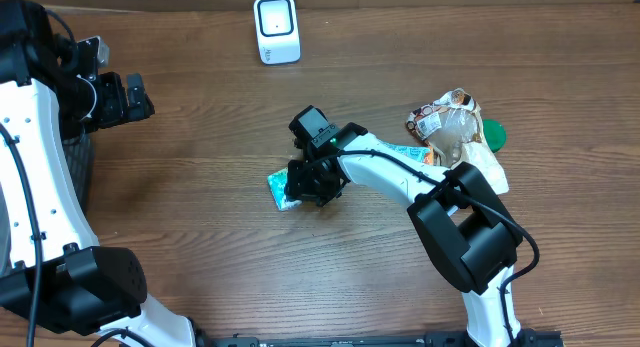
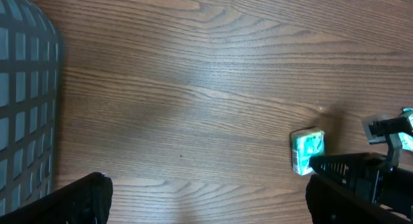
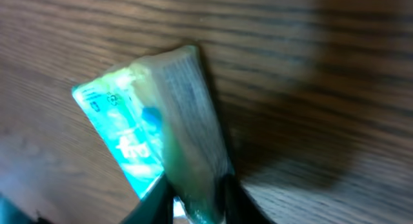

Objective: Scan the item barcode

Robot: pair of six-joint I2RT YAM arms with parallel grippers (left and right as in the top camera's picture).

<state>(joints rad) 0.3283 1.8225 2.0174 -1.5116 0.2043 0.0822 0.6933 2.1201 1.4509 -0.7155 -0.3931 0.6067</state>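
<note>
Your right gripper [image 1: 316, 183] pinches the small green-and-white foil packet [image 1: 278, 190] at the middle of the brown wooden table [image 1: 200, 207]; your left gripper [image 1: 128, 95], far left, stands wide apart, empty.

Teal-and-white packet [image 3: 122, 140] (a blue spot on it); white scanner [image 1: 276, 29]; brown wood-grain table [image 1: 200, 137].

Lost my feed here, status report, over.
Left gripper open, far left. Right gripper pinching small green-and-white packet on wooden table. White box-shaped scanner beyond, nothing between.
</note>
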